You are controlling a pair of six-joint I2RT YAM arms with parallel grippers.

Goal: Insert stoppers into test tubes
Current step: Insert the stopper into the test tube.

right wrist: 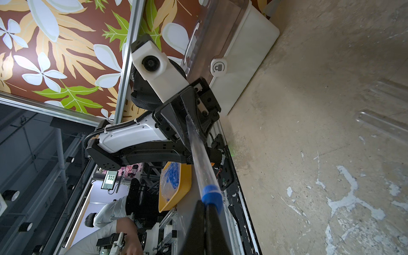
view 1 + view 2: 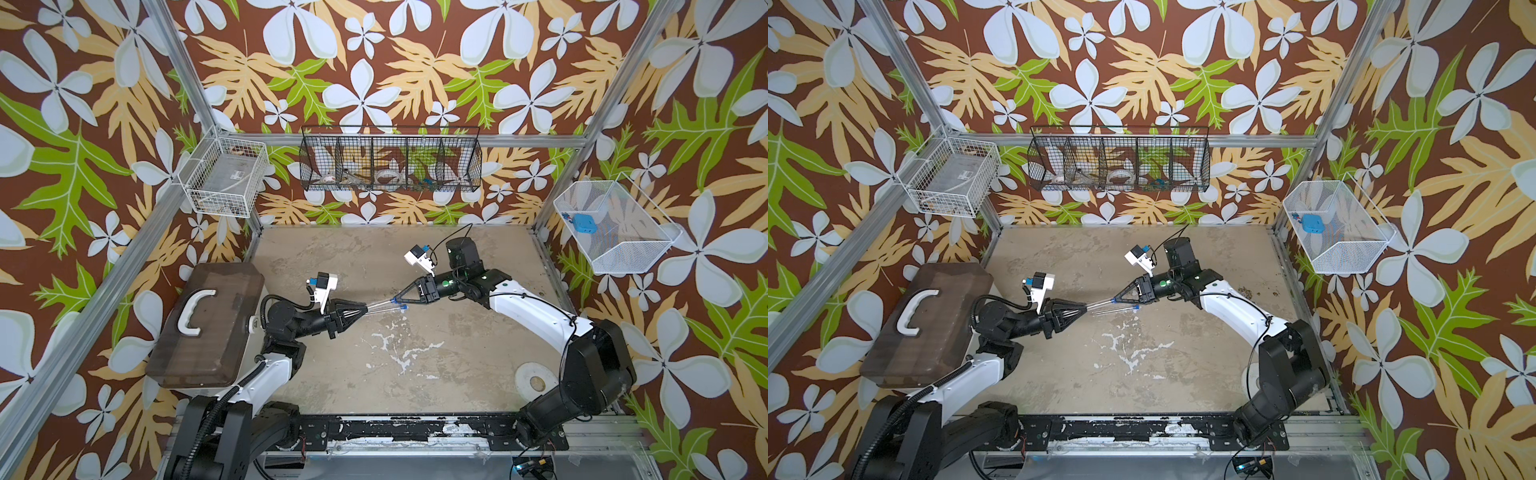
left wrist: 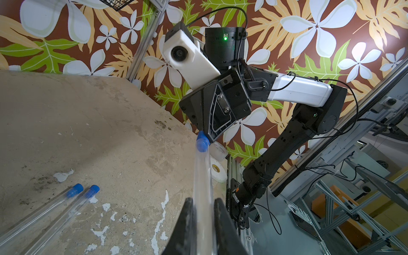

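In both top views the left gripper (image 2: 365,308) (image 2: 1087,308) is closed on a thin clear test tube (image 2: 379,304), held above the middle of the worn beige table (image 2: 457,353). The right gripper (image 2: 394,300) (image 2: 1113,300) is shut, its fingertips by a small bright-blue stopper (image 2: 392,299) at the tube's end. Two other clear tubes (image 2: 388,310), each with a blue plug, lie on the table just beside. A brown-lidded box (image 2: 208,324) stands at the left edge; bare table spreads wide on the near side.

In the left wrist view the tube (image 3: 202,183) runs from the black fingers (image 3: 187,220) to the stopper (image 3: 202,143).

In the right wrist view the stopper (image 1: 210,194) sits in the tube's mouth.
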